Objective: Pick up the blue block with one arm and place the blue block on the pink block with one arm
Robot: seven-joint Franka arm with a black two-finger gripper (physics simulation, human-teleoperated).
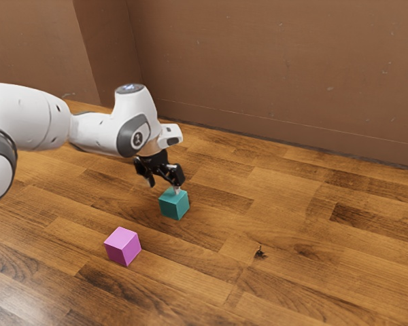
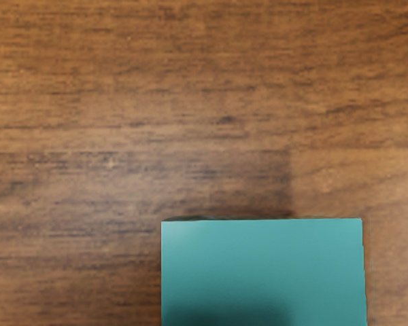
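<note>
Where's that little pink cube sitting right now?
In the exterior view the pink block sits on the wooden tabletop toward the lower left, apart from the blue block, which lies up and to its right beneath the gripper.

Open wood floor [image 1: 313, 224] on every side of the teal block [image 1: 175, 204] right under my gripper [image 1: 165, 182], so its sides are free. The pink block [image 1: 122, 246] sits well apart, just bare boards between the two. The wall [image 1: 292, 68] is way behind.

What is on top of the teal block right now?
Nothing rests on the teal block; the open gripper hangs just above it. The floor beneath the block is covered.
</note>
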